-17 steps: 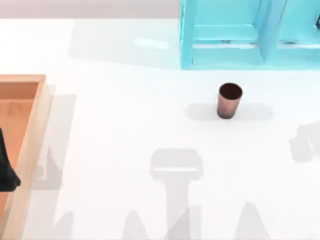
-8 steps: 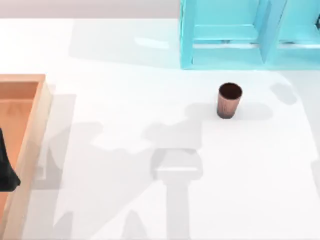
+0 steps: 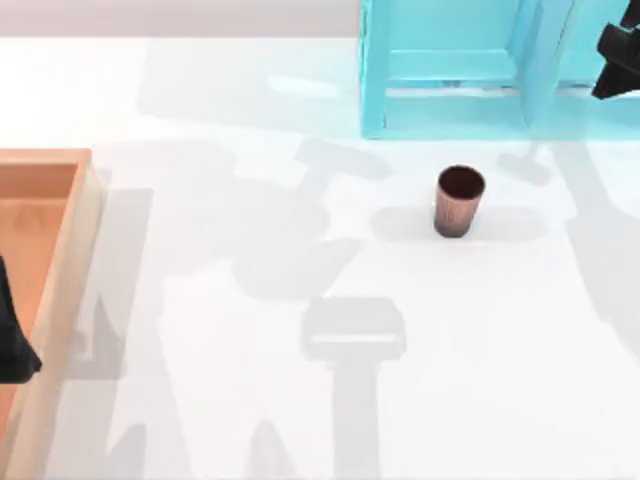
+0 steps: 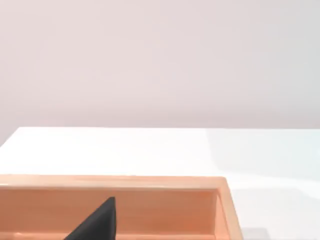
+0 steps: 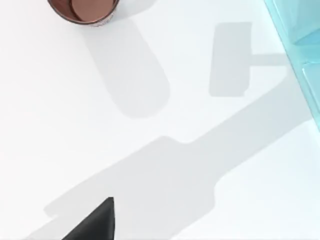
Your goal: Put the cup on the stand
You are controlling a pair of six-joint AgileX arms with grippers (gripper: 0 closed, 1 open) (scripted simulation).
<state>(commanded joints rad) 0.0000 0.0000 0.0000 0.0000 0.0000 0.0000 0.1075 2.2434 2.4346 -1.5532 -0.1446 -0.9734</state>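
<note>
- The tabletop [image 3: 250, 120] is a plain white surface that carries everything, crossed by soft grey arm shadows.
- The stand [image 3: 450, 70], a glossy cyan frame of posts and shelf boards, sits at the far right edge. Its open bays face the near side, which should let a cup be brought in from the front.
- A wooden box [image 3: 60, 260] with raised rims lies at the left edge. It plays no part in this job.
- The right gripper [image 3: 618, 62] shows as a dark shape at the far right, over the stand and well apart from the cup. I cannot tell how its fingers are set. It looks to be at the approach stage.
- The left gripper [image 3: 12, 340] is parked over the wooden box at the left. I cannot tell the state of its fingers either.
- The cup [image 3: 459, 201] stands upright on the tabletop just near of the stand, untouched and free on all sides, so a side grasp seems open.
</note>
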